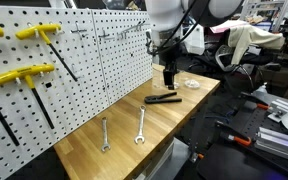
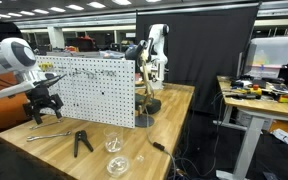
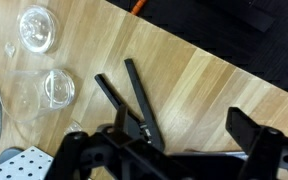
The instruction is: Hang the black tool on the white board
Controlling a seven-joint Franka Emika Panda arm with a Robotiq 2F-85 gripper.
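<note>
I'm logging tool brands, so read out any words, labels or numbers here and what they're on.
No text can be read.
The small black plier-like tool, the large white pegboard, the silver wrenches and the yellow-handled T-shaped keys show no legible marking; anything printed is too small to tell.

I can read no words, numbers, labels or brands in any view. The lit screen (image 2: 270,52), well away from my gripper (image 2: 42,108), is too small and blurred for me to make out any writing on it.
</note>
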